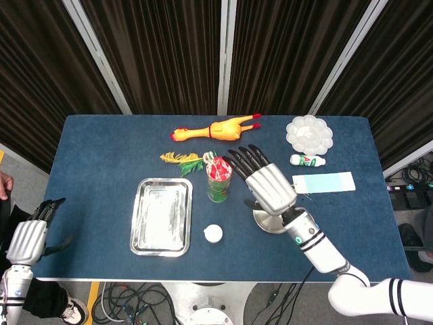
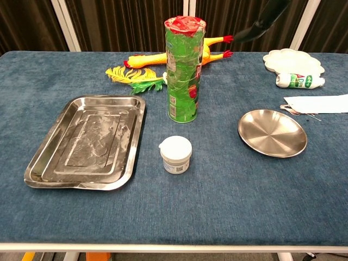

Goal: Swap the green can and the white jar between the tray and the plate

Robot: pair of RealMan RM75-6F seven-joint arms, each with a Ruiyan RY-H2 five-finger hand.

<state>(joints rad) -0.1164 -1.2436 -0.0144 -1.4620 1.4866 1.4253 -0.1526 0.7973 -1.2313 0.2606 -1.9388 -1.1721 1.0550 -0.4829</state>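
From my station, the white jar (image 2: 175,154) sat upright on the blue cloth just in front of the green can (image 2: 184,69). The tray (image 2: 86,141) lay to the left of the can and the plate (image 2: 272,132) to its right, both bare. The can stood upright on the cloth, touching neither. My right hand (image 1: 265,183) hung above the table just right of the can, over the plate's rim, its fingers (image 1: 245,158) spread and holding nothing. My left hand (image 1: 32,235) hung off the table's left edge, well apart from the can, fingers loosely apart. Beyond the can lay a rubber chicken (image 2: 215,47).
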